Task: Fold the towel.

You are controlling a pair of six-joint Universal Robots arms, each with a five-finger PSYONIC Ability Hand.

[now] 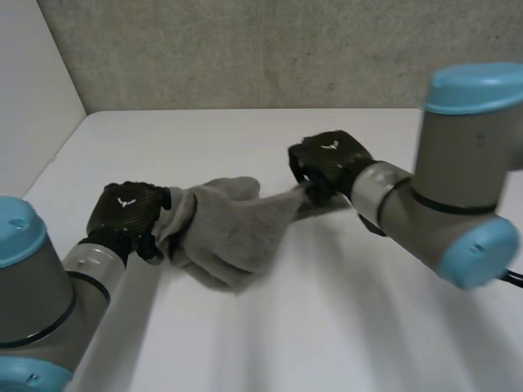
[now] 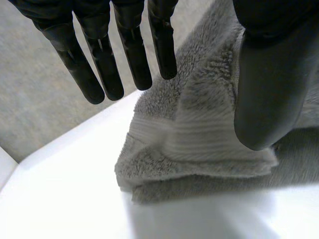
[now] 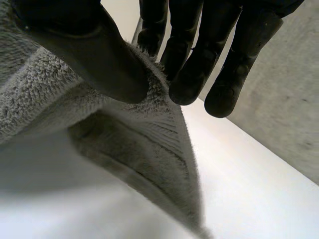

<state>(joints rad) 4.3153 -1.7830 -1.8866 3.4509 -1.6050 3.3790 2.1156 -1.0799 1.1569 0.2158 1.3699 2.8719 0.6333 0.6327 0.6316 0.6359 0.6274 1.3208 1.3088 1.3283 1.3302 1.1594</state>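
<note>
1. Head view. Grey arm joints with light-blue caps sit closest: left arm (image 1: 33, 302) at the lower left of the frame, right arm (image 1: 458, 204) at the right edge.
2. Head view. Left robot hand (image 1: 127, 208) is left of centre. Right robot hand (image 1: 331, 159) is right of centre and slightly higher in the frame.
3. Head view. Grey towel (image 1: 233, 229) spans between the two hands in the middle of the frame. It is bunched at the left robot hand and drawn to a narrow corner at the right robot hand. Its middle sags toward the white table (image 1: 368, 327), with a shadow beneath. A grey wall (image 1: 245, 49) runs across the top of the frame.
4. Left wrist view. Left robot hand (image 2: 269, 89): the fingers (image 2: 104, 64) are straight and spread. The thumb lies against the towel's ribbed hem, with cloth running up between thumb and fingers. Reads as open around one end of the towel (image 2: 199, 129). A folded edge hangs just below the thumb tip, over the table.
5. Right wrist view. Right robot hand (image 3: 99, 55): the thumb and fingertips (image 3: 189, 74) are closed together on a towel corner, with the cloth pinched between them. The towel hangs from this pinch in a taut fold above the table.
</note>
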